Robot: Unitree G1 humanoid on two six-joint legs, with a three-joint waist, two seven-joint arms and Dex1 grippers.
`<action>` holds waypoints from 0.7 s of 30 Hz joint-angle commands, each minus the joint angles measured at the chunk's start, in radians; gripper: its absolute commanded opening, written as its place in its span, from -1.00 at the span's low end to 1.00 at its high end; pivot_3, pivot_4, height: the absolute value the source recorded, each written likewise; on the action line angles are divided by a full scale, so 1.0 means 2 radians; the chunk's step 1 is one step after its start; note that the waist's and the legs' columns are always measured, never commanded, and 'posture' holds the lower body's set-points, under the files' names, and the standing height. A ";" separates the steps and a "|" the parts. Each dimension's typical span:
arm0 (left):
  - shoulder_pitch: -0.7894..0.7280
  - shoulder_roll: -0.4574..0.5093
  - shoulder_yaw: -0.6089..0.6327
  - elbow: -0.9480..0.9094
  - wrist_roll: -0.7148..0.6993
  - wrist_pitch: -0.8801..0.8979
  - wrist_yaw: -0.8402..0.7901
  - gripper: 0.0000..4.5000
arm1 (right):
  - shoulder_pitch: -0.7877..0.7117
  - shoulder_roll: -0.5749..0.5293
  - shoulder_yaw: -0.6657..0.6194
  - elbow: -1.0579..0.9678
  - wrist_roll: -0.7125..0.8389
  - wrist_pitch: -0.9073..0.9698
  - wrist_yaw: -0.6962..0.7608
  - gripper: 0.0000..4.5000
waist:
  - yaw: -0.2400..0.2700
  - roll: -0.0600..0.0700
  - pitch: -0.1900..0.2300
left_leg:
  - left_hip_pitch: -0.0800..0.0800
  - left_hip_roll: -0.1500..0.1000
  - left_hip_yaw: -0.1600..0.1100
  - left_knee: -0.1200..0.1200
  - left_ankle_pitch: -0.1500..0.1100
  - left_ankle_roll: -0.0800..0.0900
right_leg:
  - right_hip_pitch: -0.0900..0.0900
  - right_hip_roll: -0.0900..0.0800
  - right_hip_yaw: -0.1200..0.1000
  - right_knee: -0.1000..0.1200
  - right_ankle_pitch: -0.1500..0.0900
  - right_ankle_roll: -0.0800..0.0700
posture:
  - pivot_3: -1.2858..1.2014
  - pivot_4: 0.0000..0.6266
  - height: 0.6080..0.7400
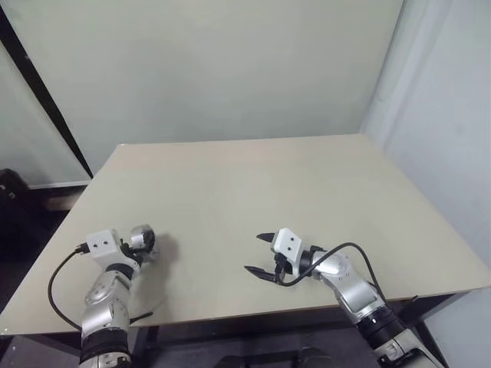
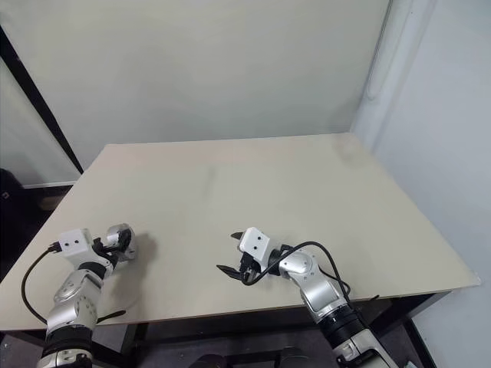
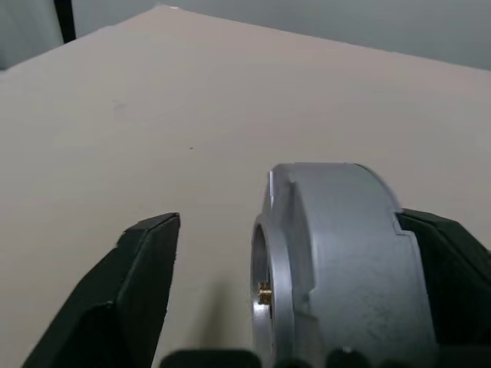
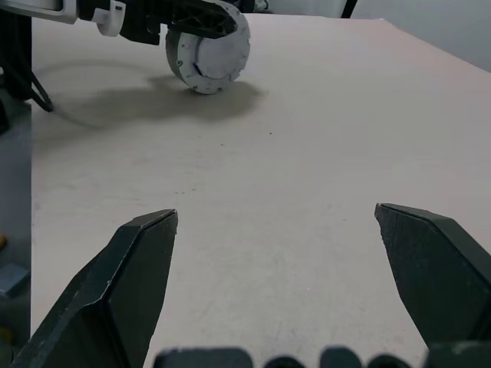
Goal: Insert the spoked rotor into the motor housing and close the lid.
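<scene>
Assembled motor [image 4: 207, 55] sits near the front-left corner of the tabletop [image 1: 307, 184], standing on its edge rather than lying flat, lid face turned sideways. Housing and lid look joined into one closed drum; rotor presumably inside, cannot confirm.

Left gripper [image 1: 146, 244] is around the drum with fingers spread. In the left wrist view one finger [image 3: 142, 268] stands clear of the drum's face with table showing between; the other finger sits close against the far face, contact uncertain. Judgement: the grip is let go, and the drum rests on the table on its own rim. On edge it could roll, so the fingers bracketing it may act as a guard.

Right gripper [image 1: 262, 254] hovers near the front edge, about mid-table, well apart from the drum, jaws wide and empty, pointed toward the left arm. Judgement: standing by.

Materials: drum is matte silver-grey metal, finely speckled, with a stepped rim and small dark marks round the face. A recessed opening in the near face shows a small brass-coloured part. Fingers are black, wedge-shaped, tapering. Tabletop is smooth, pale beige, matte.
</scene>
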 commanded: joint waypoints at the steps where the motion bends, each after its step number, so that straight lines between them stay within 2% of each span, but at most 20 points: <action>1: 0.005 0.010 0.010 -0.015 0.012 -0.015 0.018 0.99 | -0.007 0.005 -0.002 -0.011 -0.001 -0.004 -0.004 1.00 | 0.000 0.000 0.000 | 0.000 0.000 0.000 0.000 0.000 0.000 | 0.000 0.000 0.000 0.000 0.000 0.000 | 0.03 -1.00 1.00; 17: 0.012 0.020 0.019 -0.014 0.017 -0.025 0.033 0.99 | -0.008 0.011 -0.002 0.008 -0.010 -0.009 -0.010 1.00 | 0.001 0.000 0.000 | 0.000 0.000 0.000 0.000 0.000 0.000 | 0.000 0.000 0.000 0.000 0.000 0.000 | 0.03 -1.00 1.00; 21: 0.024 0.021 0.008 -0.040 0.024 -0.041 0.016 0.99 | -0.001 0.019 -0.018 -0.001 0.008 0.006 -0.016 1.00 | 0.000 0.000 0.000 | 0.000 0.000 0.000 0.000 0.000 0.000 | 0.000 0.000 0.000 0.000 0.000 0.000 | 0.03 -1.00 1.00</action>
